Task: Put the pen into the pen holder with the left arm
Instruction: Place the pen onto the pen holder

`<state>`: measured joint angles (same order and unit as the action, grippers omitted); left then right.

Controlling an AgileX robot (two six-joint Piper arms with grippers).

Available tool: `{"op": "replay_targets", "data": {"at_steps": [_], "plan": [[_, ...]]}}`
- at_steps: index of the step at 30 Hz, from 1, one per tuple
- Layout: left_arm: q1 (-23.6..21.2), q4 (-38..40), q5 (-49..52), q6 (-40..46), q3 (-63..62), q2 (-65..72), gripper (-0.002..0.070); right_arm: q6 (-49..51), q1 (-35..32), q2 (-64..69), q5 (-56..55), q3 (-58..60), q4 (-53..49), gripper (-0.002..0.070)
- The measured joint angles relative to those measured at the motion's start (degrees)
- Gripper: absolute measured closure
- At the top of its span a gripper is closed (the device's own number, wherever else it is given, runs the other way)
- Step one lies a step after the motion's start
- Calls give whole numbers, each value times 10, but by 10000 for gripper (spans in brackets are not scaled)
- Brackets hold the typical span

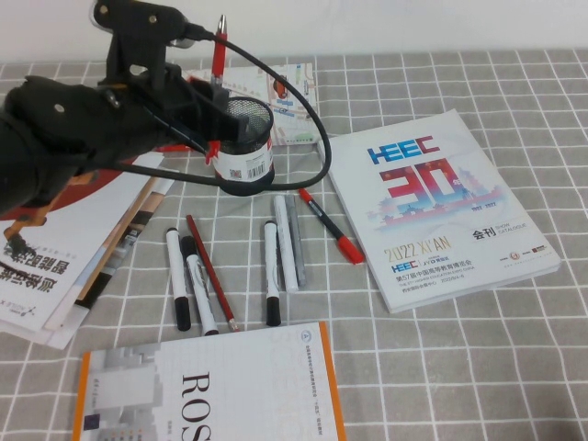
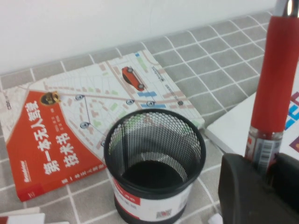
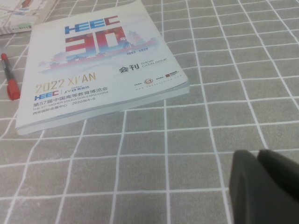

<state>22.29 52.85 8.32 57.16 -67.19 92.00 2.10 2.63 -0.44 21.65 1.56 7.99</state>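
Pen (image 2: 273,70) upright, clamped in left gripper (image 2: 261,172) | pen holder (image 2: 154,172) just beside and below it | right gripper (image 3: 264,179) over bare tablecloth (image 3: 163,154), jaws together

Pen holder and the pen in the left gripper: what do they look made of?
Pen holder: black wire mesh, likely metal, with a glossy paper label. Pen: matte red body, probably plastic, with a clear lower section, clamped in the left gripper.
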Motion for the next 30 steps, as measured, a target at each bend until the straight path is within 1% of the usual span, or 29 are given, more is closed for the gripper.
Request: {"op": "replay_targets", "data": {"at_steps": [7,9,11,12,14,16,19,21,23,30], "plan": [[0,1,17,0,5,9,603,0,0,0,0,0,0,689],[4,-17,7,-21,8,9,603,0,0,0,0,0,0,689],[15,-61,-34,-79,19,9,603,0,0,0,0,0,0,689],[22,-97,-61,-120,29,9,603,0,0,0,0,0,0,689],[29,-203,-106,-219,46,10,604,0,0,0,0,0,0,689],[30,-331,-156,-361,63,10,604,0,0,0,0,0,0,689],[28,-489,-264,-539,85,14,604,0,0,0,0,0,0,689],[25,-557,-329,-609,93,22,604,0,0,0,0,0,0,689],[22,-591,-383,-646,94,34,604,0,0,0,0,0,0,689],[3,-610,-511,-673,95,98,604,0,0,0,0,0,0,689]]}}
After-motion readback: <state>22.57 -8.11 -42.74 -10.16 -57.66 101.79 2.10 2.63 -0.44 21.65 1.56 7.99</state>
